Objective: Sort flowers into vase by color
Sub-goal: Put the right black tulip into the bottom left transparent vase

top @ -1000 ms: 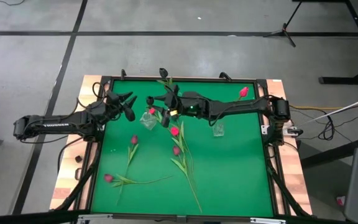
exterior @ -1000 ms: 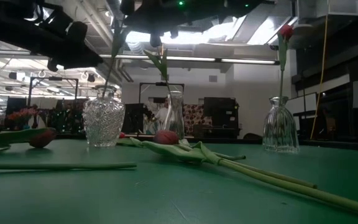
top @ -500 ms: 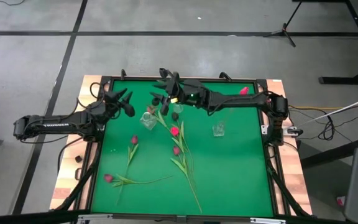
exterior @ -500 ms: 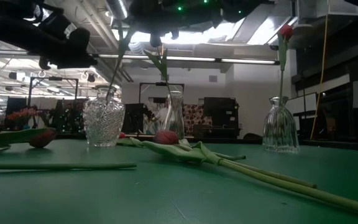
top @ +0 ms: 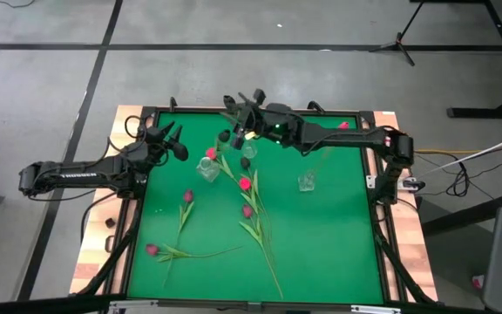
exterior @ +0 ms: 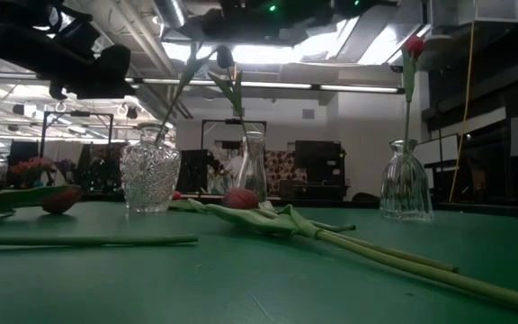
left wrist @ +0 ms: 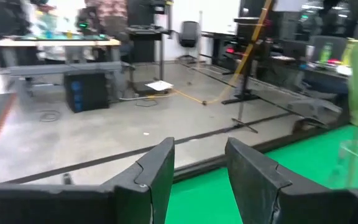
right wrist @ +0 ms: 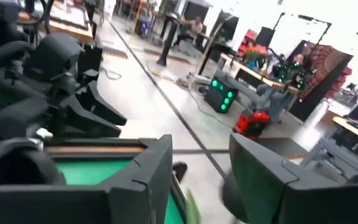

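Seen from above, the left arm stretches nearly flat from the counter's (top: 321, 253) left edge toward its far left corner, its left hand (top: 171, 139) raised off the green surface, fingers parted with nothing between them. Just beside it stands a cut-glass vase (top: 207, 167) with a stem leaning out of it. On the near left of the counter lie two loose tulips, one (top: 152, 250) pink-headed near the front edge and another (top: 187, 197) farther in. Toward the middle, two more pink tulips (top: 245, 184) lie with long stems running toward the front. A slim vase (top: 247, 162) behind them holds a dark-headed flower (top: 224, 137). The right arm reaches from the counter's right edge across the far side, bent at the elbow, its right hand (top: 249, 103) high above the slim vase, fingers apart and empty. Farther right, a bell-shaped vase (top: 307, 181) holds one red tulip (top: 344, 126).
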Robot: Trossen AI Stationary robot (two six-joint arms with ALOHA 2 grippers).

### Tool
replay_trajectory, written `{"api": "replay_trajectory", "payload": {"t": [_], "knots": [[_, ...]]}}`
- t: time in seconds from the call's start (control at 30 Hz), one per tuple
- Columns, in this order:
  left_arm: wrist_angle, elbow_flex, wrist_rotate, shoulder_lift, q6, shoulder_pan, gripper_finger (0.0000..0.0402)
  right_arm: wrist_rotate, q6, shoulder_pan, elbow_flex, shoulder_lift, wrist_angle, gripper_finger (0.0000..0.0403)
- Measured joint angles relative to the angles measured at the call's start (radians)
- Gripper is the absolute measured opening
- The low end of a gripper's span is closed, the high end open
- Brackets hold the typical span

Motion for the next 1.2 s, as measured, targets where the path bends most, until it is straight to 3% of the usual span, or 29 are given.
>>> {"api": "replay_trajectory", "payload": {"t": [0.27, 0.43, 0.57, 0.83, 1.03, 1.2], "knots": [[-0.084, 0.0, 0.098, 0.0, -0.036, 0.0, 0.0141, 0.068, 0.038, 0.0, 0.0, -0.131, -0.306, 0.0159], [-0.135, 0.0, 0.101, 0.0, -0.07, 0.0, 0.0141, -0.176, 0.2, 0.001, -0.016, -0.144, -0.485, 0.0159], [-0.136, 0.0, 0.101, 0.0, -0.077, 0.0, 0.0141, -0.295, 0.27, 0.013, -0.112, -0.12, -0.366, 0.0159], [-0.152, 0.0, 0.101, 0.0, -0.088, 0.0, 0.0141, -0.292, 0.402, 0.028, -0.309, -0.05, 0.084, 0.0159], [-0.151, 0.0, 0.101, 0.0, -0.091, 0.0, 0.0141, -0.34, 0.479, 0.036, -0.326, 0.032, 0.271, 0.0159], [-0.15, 0.0, 0.101, 0.0, -0.092, 0.0, 0.0141, -0.344, 0.479, 0.056, -0.278, 0.098, 0.305, 0.0159]]}}
